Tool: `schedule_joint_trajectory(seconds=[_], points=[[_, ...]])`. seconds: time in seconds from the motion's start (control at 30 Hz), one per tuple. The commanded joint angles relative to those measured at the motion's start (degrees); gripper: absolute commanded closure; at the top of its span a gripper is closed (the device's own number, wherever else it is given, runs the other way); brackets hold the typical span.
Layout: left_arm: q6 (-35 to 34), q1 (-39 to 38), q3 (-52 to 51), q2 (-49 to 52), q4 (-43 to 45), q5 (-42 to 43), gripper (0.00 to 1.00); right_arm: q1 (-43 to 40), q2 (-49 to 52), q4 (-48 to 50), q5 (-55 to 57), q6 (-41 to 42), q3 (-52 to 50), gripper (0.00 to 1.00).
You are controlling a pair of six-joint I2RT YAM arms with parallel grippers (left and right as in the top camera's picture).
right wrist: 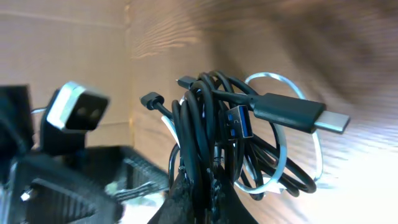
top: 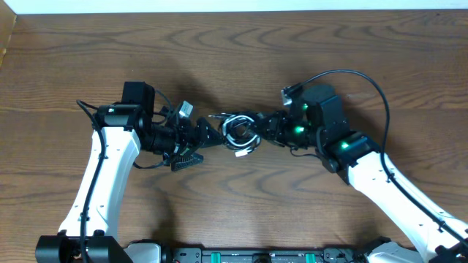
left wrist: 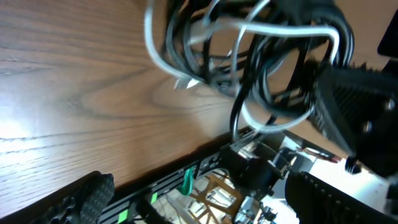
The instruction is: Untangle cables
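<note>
Standing around the work: a wood-grain counter point(top: 351, 44) and the arms' base rail point(top: 248, 256) at its near edge. The two hands flank the bundle and partly screen it from above. Count: one bundle of cables point(top: 240, 133), holding one white cord point(right wrist: 283, 84) and black cords point(right wrist: 199, 143) wound too tightly to number. Four plug ends show in the right wrist view. The right hand point(top: 268, 131) is clamped on the coil at mid-counter. The left hand point(top: 196, 137) sits just beside it, fingers wide apart.

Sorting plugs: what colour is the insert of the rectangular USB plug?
The black rectangular USB plug has a blue insert; right wrist view shows it best.
</note>
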Motion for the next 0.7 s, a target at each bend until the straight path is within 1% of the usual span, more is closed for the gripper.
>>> schedule_joint_trajectory(seconds=[0.0,0.1,0.17,0.23,0.37,0.57,0.67], points=[[-2.19,0.09,-0.28,0.07,0.44,1.62,0.07,1.01,-0.35,1.95,-2.12,4.52,0.98,0.99],[-2.71,0.09,-0.28,0.07,0.42,1.03,0.09,1.01,-0.35,3.65,-1.97,5.01,0.98,0.99],[-4.87,0.09,-0.28,0.07,0.44,-0.66,0.15,1.05,-0.35,3.91,-1.97,5.01,0.98,0.99],[-6.45,0.09,-0.28,0.07,0.42,-1.33,0.28,1.11,-0.35,3.96,-1.99,4.98,0.98,0.99],[-7.98,0.09,-0.28,0.07,0.44,-1.33,0.35,2.08,-0.35,3.96,-1.95,4.87,0.98,0.99],[-7.98,0.09,-0.28,0.07,0.87,-1.2,0.36,3.72,-0.35,5.31,-0.02,5.2,0.98,0.99],[-7.96,0.09,-0.28,0.07,0.9,-0.13,0.36,3.72,-0.35,5.42,-0.02,7.13,0.98,0.99]])
